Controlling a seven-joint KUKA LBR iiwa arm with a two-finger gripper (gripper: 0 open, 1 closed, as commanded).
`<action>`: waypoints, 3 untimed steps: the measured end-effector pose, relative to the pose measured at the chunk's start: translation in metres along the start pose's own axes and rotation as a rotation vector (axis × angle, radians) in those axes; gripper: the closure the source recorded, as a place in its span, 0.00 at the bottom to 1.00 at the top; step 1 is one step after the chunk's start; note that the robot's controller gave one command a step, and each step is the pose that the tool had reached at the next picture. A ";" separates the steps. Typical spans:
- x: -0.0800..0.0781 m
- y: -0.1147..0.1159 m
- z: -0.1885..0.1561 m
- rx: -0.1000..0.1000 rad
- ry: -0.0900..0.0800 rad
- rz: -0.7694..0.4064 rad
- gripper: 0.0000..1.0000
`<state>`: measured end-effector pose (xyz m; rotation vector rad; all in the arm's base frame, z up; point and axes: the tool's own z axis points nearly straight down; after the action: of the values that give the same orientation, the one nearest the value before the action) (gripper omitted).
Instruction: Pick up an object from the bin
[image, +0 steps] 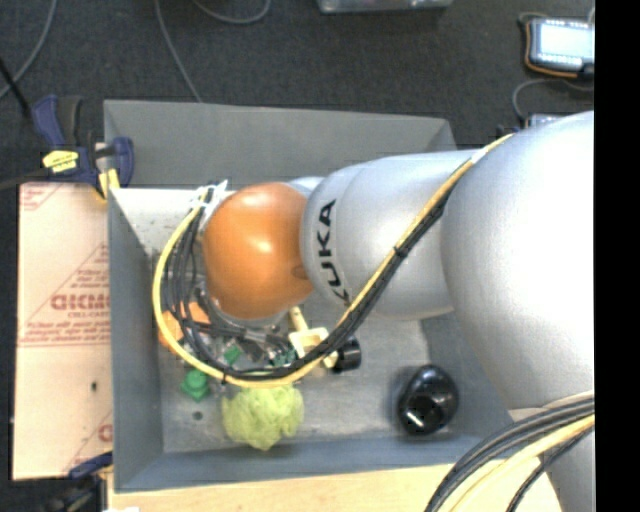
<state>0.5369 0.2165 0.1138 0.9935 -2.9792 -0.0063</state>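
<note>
Pincer (245, 345): low in the bin's (135, 330) left half, under the orange wrist cover (255, 250); open or closed cannot be told.
Nearest thing: yellow-green fuzzy lump (262, 415), just beside it toward the near wall, likeliest pick.
Also close: small green block (195, 385).
Well apart: black rounded thing (428, 400), rightward.

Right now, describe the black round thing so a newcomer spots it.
Find the grey metal bin and its wall at the view's lower edge. On the floor there, under the silver arm, sits a glossy black rounded object. Unlike the fuzzy yellow-green lump further left, it is smooth, and bigger than the small black cylinder.
</note>
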 end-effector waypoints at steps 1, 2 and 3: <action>-0.001 -0.006 -0.070 0.002 -0.006 0.009 1.00; -0.003 -0.026 -0.061 0.007 -0.024 0.024 1.00; 0.009 -0.033 -0.055 -0.005 0.010 0.039 1.00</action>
<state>0.5494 0.1849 0.1685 0.9324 -2.9875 -0.0082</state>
